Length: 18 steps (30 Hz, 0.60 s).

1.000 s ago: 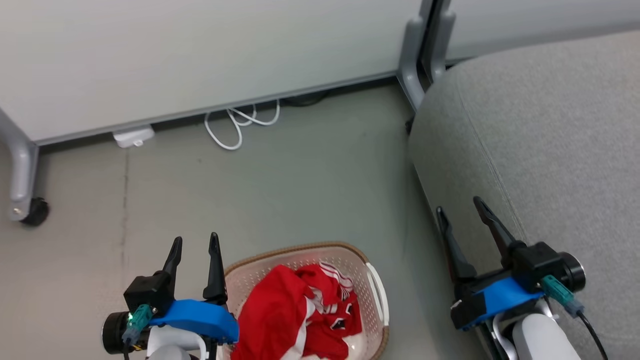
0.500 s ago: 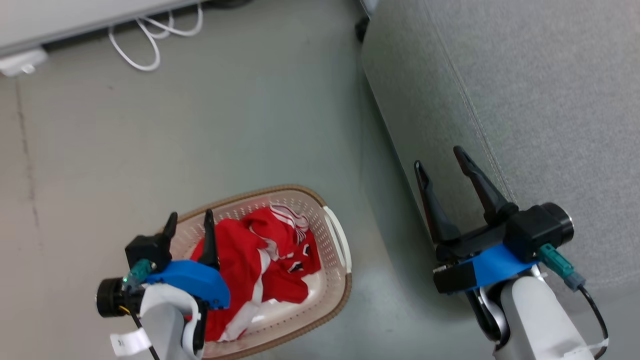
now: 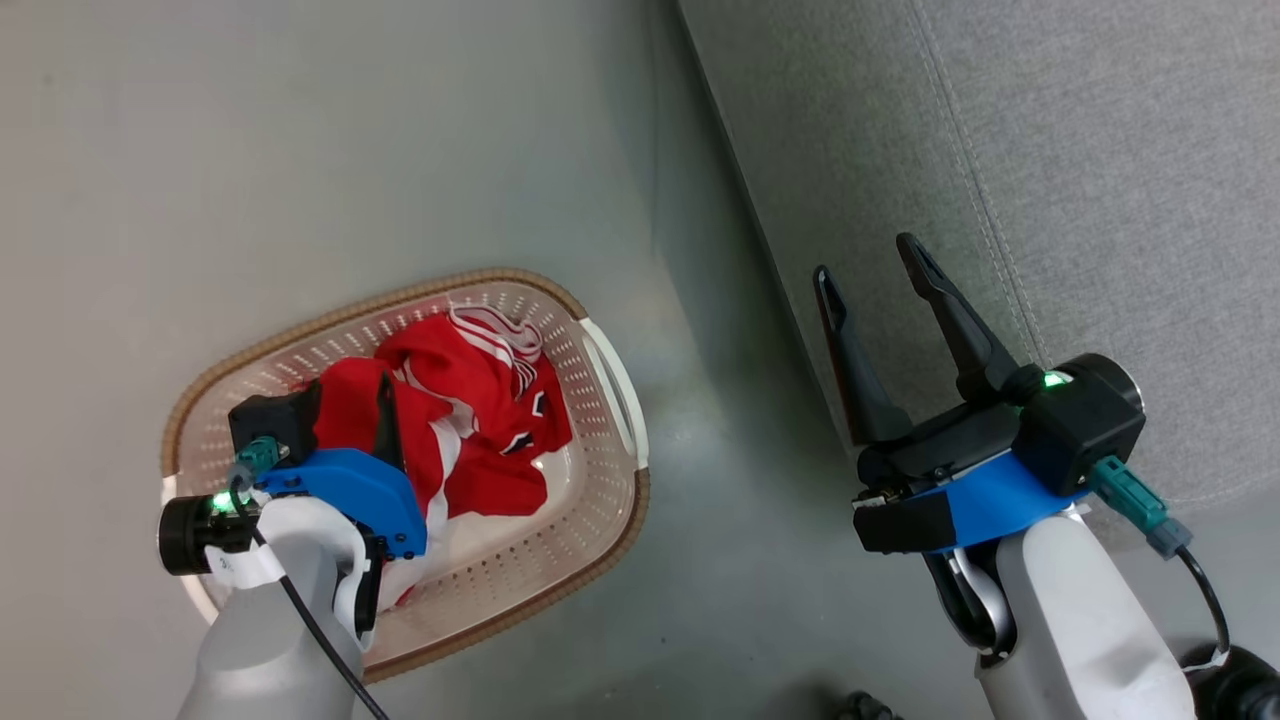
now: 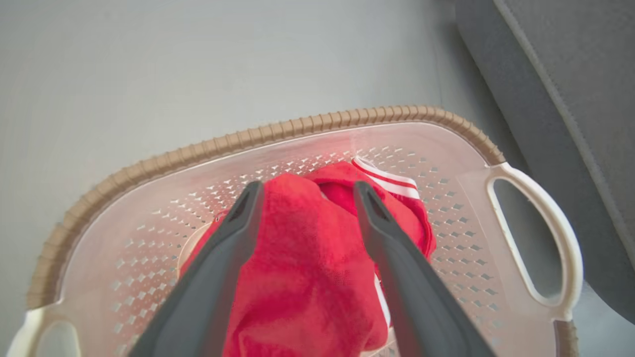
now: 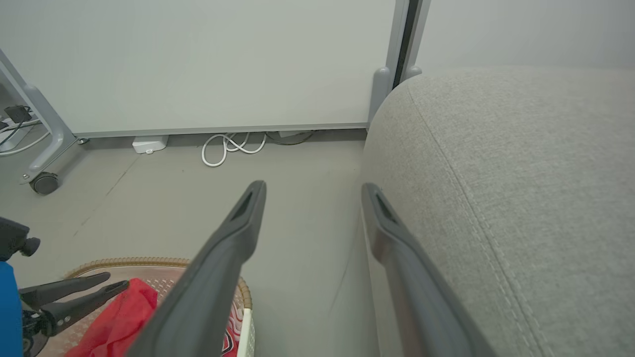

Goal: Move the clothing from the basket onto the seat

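Head view: the basket [image 3: 420,290] stood on the grey floor [image 3: 300,150], well left of the seat [image 3: 1050,150] and apart from it. The clothing [image 3: 470,380] lay bunched inside the basket, red fabric with white trim, and none of it lay on the seat. The left gripper [image 3: 350,400] hung over the basket's left half, fingers pointed down at the fabric. The right gripper [image 3: 864,258] was positioned at the seat's front edge, jaws spread wide with nothing between them.

Left wrist view: both fingers of the left gripper were spread, with a mound of red fabric showing in the gap between them. The fingertips [image 4: 250,198] lay over the top of that mound; contact with the fabric could not be confirmed. A striped collar [image 4: 387,176] showed just beyond the right fingertip. The basket's white side handle [image 4: 555,233] was on the side nearest the seat.

Right wrist view: the right gripper's fingers were spread and empty. One finger lay over bare floor, the other over the seat's rounded front face. The left gripper appeared at the lower left above the red clothing in the basket. Beyond the floor stood a pale panel [image 5: 223,59], with a coiled white cable [image 5: 230,146] at its base and a caster [image 5: 44,182] at the far left.
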### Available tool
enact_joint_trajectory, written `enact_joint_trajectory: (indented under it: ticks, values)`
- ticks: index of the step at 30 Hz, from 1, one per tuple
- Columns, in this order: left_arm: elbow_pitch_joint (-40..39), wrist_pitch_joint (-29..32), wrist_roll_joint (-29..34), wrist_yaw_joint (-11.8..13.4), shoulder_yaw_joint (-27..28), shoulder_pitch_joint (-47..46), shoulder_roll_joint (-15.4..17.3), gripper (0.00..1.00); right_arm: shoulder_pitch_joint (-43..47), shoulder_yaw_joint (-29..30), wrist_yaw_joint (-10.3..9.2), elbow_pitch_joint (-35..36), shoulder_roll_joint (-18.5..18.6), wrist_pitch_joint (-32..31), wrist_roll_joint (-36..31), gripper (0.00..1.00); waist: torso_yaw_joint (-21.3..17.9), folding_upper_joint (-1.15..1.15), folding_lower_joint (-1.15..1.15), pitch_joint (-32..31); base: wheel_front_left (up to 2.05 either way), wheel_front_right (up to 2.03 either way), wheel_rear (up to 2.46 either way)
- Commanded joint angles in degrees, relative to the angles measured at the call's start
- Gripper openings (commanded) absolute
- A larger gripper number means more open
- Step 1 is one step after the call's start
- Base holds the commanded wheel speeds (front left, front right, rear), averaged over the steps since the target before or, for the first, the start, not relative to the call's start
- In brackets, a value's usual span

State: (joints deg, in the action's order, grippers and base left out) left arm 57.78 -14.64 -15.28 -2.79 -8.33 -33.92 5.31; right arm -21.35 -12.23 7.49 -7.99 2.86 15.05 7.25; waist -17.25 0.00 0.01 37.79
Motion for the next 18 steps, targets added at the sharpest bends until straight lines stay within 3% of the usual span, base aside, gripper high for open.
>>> enact_joint_trajectory:
  ticks: [1,18]
  values:
    - [1.1,0.2,0.1,0.4,-0.1,-1.8,0.6,1.00,-1.3,-0.2,0.01,0.6,0.0,0.2,0.6,1.00,-1.1,0.00,-0.01,2.0,0.00,0.00,0.00]
    - [10.9,3.1,-1.7,1.3,-0.2,-8.6,1.6,1.00,-3.4,-1.4,0.01,2.6,0.0,0.2,4.2,1.00,-2.6,0.00,-0.01,8.9,0.00,0.00,0.00]
